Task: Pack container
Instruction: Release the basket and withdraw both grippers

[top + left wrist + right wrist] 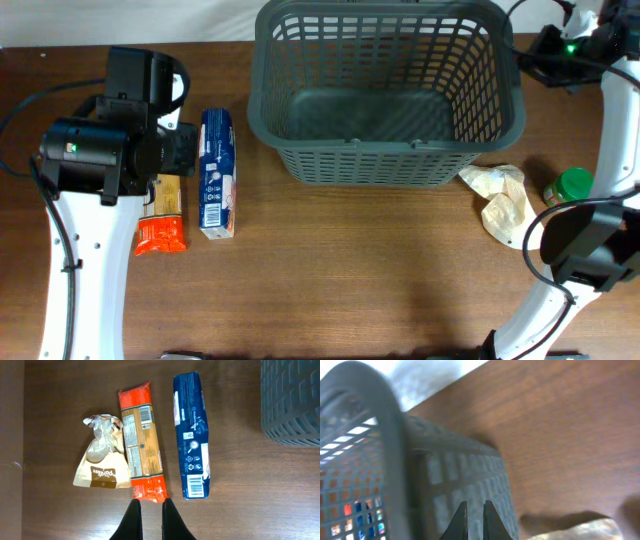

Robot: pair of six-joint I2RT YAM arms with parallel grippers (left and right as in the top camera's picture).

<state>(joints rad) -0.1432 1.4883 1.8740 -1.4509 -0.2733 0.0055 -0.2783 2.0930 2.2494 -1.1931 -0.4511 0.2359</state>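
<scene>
The container (385, 90) is a large dark grey lattice basket at the back middle, and it holds nothing. Its wall fills the left of the right wrist view (445, 485), and a corner shows in the left wrist view (295, 400). My left gripper (151, 510) is shut and empty. It hangs high above an orange-red packet (142, 445), a blue packet (192, 435) and a tan paper bag (102, 457). My right gripper (475, 510) is shut and empty, just outside the basket's right wall (535, 60).
In the overhead view the blue packet (217, 172) and the orange-red packet (161, 232) lie left of the basket, and my left arm (100, 150) hides the tan bag. A crumpled pale bag (500, 200) and a green-lidded jar (572, 185) lie right of the basket.
</scene>
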